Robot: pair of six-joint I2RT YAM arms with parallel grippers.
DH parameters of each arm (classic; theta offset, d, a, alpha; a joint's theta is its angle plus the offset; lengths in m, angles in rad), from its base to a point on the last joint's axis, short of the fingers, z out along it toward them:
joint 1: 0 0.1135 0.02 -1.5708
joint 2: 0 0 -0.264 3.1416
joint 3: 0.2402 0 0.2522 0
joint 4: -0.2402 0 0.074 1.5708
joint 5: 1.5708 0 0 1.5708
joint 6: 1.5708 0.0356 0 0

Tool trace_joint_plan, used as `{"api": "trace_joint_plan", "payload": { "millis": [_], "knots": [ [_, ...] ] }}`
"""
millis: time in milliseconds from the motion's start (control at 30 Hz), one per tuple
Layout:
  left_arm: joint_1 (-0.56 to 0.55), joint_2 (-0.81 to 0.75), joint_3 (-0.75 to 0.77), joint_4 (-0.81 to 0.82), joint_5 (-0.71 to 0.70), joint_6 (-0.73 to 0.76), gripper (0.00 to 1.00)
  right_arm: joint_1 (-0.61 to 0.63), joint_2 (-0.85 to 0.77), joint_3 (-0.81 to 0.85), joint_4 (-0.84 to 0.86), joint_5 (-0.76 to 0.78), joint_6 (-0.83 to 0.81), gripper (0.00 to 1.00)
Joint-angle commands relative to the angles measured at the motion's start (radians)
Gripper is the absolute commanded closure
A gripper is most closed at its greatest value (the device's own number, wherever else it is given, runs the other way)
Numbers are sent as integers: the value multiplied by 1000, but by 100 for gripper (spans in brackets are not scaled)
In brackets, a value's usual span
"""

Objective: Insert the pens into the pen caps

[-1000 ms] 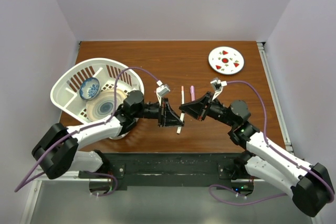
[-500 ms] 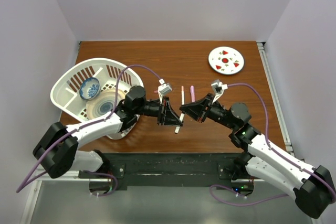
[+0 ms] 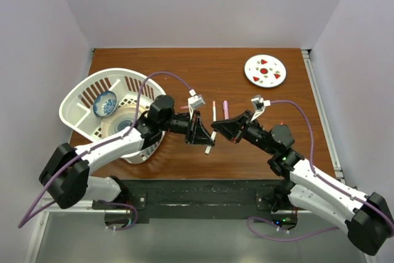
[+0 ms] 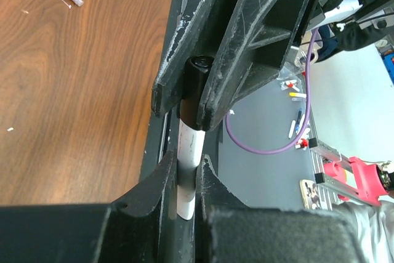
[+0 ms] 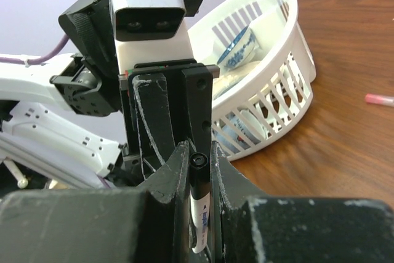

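Pen (image 4: 189,146) meets black cap (image 4: 198,75) above mid-table

The left gripper (image 4: 184,159), at the pen's 9 o'clock, pinches the white barrel. The right gripper (image 5: 198,152), at 3, is clamped on the cap. The pen's long axis runs 12 to 6 with the cap at the 12 end, touching and seemingly part seated. Any push must follow that axis. Spare pens (image 3: 213,110) lie near at 12 and the table (image 3: 240,167) edge is near at 6
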State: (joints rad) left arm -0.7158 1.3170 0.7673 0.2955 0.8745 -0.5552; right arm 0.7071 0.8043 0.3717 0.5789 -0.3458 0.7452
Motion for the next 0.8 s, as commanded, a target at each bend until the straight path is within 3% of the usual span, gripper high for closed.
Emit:
{"api": "trace_joint_plan", "payload": {
  "millis": [0, 200, 300, 367, 400, 433, 500, 567, 767],
  "knots": [
    [115, 17, 224, 389, -473, 9, 100, 158, 36, -65, -289, -490, 103, 100],
    [119, 48, 260, 395, -433, 8, 100, 175, 21, -39, -332, -463, 88, 100],
    [119, 27, 233, 383, -398, 21, 100, 173, -17, 94, -529, -356, 19, 100],
    [119, 10, 176, 399, -362, 12, 100, 173, -48, 241, -690, -150, -15, 91],
    [118, -7, 143, 392, -358, 11, 100, 173, -56, 292, -733, -75, -38, 78],
    [119, -16, 124, 383, -352, 15, 100, 173, -72, 374, -760, 74, -44, 75],
    [118, -48, 83, 376, -347, 15, 100, 173, -86, 438, -812, 204, -66, 61],
    [118, -65, 49, 320, -365, 35, 100, 173, -114, 499, -835, 339, -84, 56],
    [113, -104, 44, 121, -560, 93, 100, 173, -180, 564, -908, 459, -133, 28]
  ]
}}
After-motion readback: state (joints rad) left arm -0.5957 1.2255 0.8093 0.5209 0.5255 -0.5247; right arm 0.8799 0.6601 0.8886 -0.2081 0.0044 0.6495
